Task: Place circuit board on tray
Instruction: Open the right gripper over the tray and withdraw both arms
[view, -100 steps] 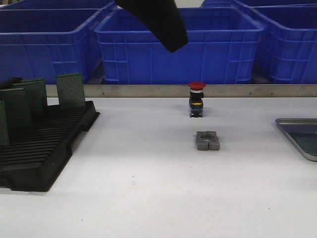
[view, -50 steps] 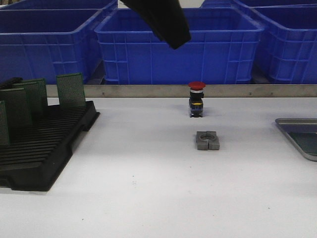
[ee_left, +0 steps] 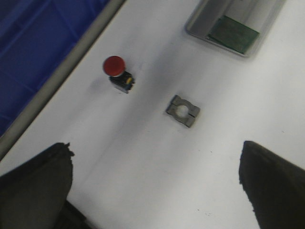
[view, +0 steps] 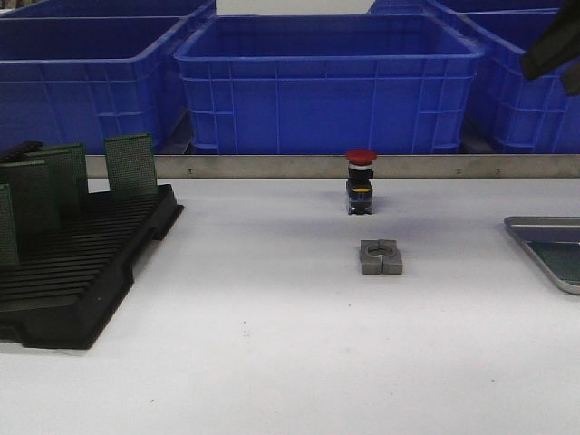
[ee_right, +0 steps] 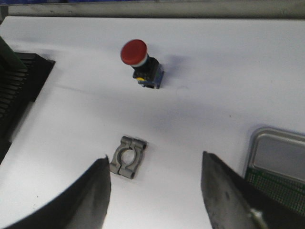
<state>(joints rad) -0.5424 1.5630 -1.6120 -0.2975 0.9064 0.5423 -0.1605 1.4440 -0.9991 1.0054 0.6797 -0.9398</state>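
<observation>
The white bench (view: 272, 308) fills most of the front view, with a metal rail along its far edge and a row of blue crates (view: 326, 82) behind that rail. On the bench's left side sits a black slotted rack (view: 82, 263) with several green boards (view: 130, 164) standing upright in its slots.

At the right edge of the bench lies the tray (view: 530, 223), a shallow silver-grey one with a raised rim, only partly in the front view. A green circuit board (ee_left: 233, 34) lies flat inside it, against one end; the right wrist view shows the same board's corner inside the tray rim.

Near the middle of the bench, close to the rail, a red push button (view: 360, 181) stands upright on its black and yellow body. Just in front of it, apart from it, lies a small grey metal clamp block (view: 380, 256) with a round hole through its middle.

The left hand (ee_left: 157, 186) hangs above the bench with its fingers (ee_left: 35, 186) spread wide and nothing between them. The right hand (ee_right: 155, 195) is likewise spread and holds nothing, its fingers (ee_right: 224, 191) above the bench between the clamp block and the tray. A dark part of an arm shows at the upper right of the front view.
</observation>
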